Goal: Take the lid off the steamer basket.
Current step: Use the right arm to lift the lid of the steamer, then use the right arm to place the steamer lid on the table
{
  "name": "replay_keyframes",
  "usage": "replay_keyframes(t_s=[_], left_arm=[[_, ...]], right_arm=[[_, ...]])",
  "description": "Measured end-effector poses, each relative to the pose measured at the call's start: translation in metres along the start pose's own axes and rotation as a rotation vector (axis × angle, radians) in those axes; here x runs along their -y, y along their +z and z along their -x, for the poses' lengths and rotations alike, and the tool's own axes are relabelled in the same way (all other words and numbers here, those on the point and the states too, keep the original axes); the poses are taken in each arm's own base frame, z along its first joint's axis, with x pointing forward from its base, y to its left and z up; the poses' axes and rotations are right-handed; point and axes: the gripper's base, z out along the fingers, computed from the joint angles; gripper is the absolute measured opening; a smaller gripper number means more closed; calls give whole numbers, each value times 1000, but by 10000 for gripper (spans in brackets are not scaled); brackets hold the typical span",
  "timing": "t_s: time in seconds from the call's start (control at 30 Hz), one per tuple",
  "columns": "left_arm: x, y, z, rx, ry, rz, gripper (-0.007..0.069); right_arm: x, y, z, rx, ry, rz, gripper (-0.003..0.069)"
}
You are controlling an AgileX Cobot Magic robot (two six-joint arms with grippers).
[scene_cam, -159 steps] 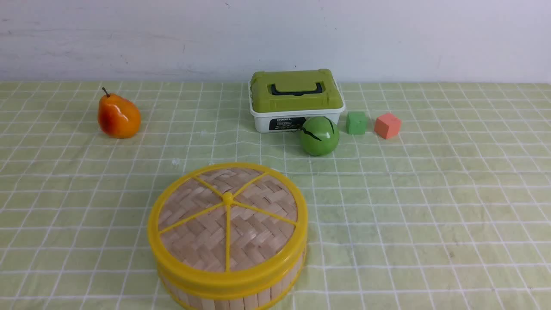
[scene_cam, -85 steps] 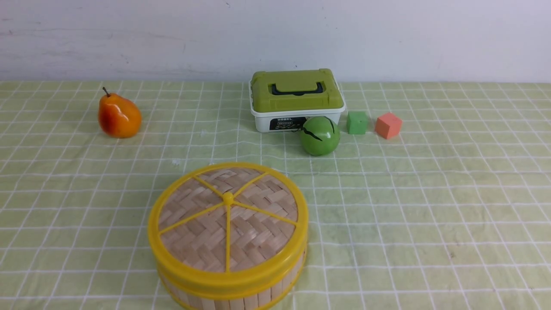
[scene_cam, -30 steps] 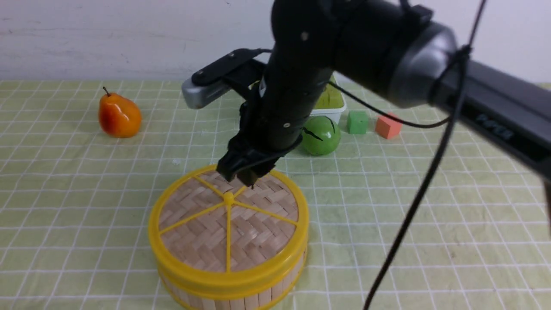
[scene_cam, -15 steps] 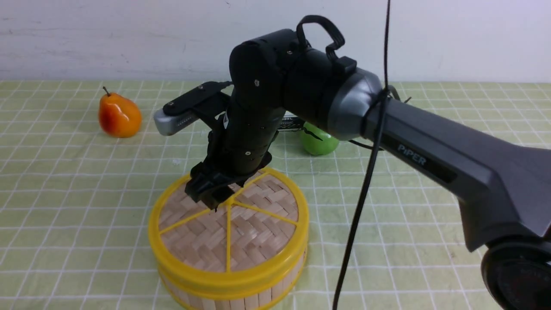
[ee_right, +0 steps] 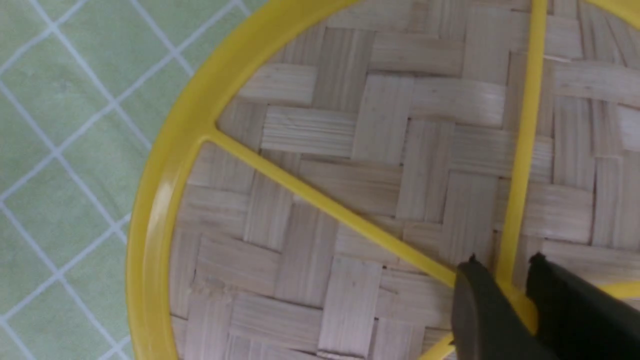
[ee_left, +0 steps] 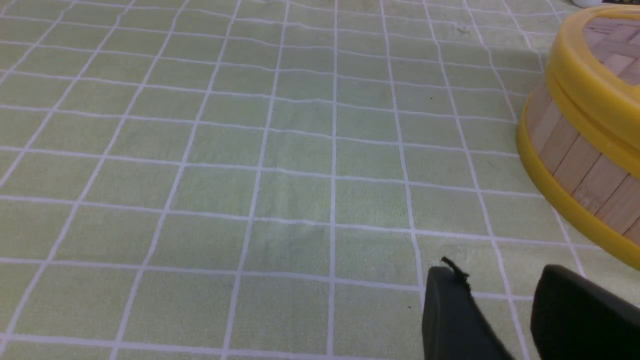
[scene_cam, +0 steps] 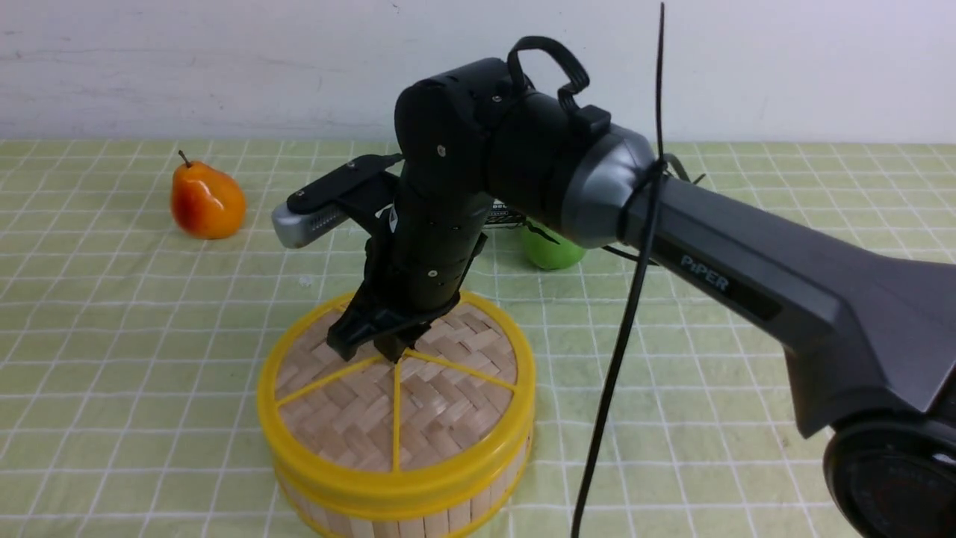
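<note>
The lid (scene_cam: 418, 403), woven tan bamboo with a yellow rim and spokes, sits on the steamer basket (scene_cam: 448, 515) at the near middle of the table. My right gripper (scene_cam: 385, 351) points down at the lid's centre. In the right wrist view its fingers (ee_right: 515, 270) stand on either side of the yellow centre knob of the lid (ee_right: 350, 150) and close on it. My left gripper (ee_left: 500, 280) is open and empty, low over the cloth beside the basket wall (ee_left: 575, 160) and the lid's rim (ee_left: 590, 85). It is out of the front view.
An orange pear (scene_cam: 207, 202) stands at the far left. A green ball (scene_cam: 549, 250) and a white box's label (scene_cam: 508, 217) show partly behind my right arm. A black cable (scene_cam: 620, 336) hangs down in front of the arm. The green checked cloth (scene_cam: 747, 373) covers the table.
My right arm has come in from the right and dropped onto the lid. Over the last second the gripper settled onto the lid's centre knob. The lid has not moved.
</note>
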Motion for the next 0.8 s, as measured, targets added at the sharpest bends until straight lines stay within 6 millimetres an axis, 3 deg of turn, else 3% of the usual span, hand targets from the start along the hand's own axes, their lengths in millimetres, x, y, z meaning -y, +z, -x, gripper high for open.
replay_keyframes(t_s=[0.2, 0.3, 0.33, 0.43, 0.5, 0.53, 0.63, 0.67, 0.7, 0.77, 0.8], left_arm=[[0, 0, 0, 0, 0, 0, 239], [0, 0, 0, 0, 0, 0, 239], [0, 0, 0, 0, 0, 0, 239], [0, 0, 0, 0, 0, 0, 239], [0, 0, 0, 0, 0, 0, 239], [0, 0, 0, 0, 0, 0, 239], [0, 0, 0, 0, 0, 0, 239], [0, 0, 0, 0, 0, 0, 239], [0, 0, 0, 0, 0, 0, 239], [0, 0, 0, 0, 0, 0, 239], [0, 0, 0, 0, 0, 0, 239]], right_arm=[[1, -19, 0, 2, -20, -38, 79], [1, -62, 2, 70, -40, -89, 79], [1, -93, 2, 128, -48, -120, 79], [10, -153, -8, 232, -29, -169, 79], [22, -182, -20, 265, 2, -201, 79], [26, -183, -23, 260, 11, -208, 79], [55, -209, -63, 222, 99, -267, 79], [54, -209, -65, 217, 100, -266, 79], [69, -207, -93, 154, 160, -284, 79], [76, -204, -106, 127, 198, -291, 79], [87, -198, -124, 116, 256, -307, 79]])
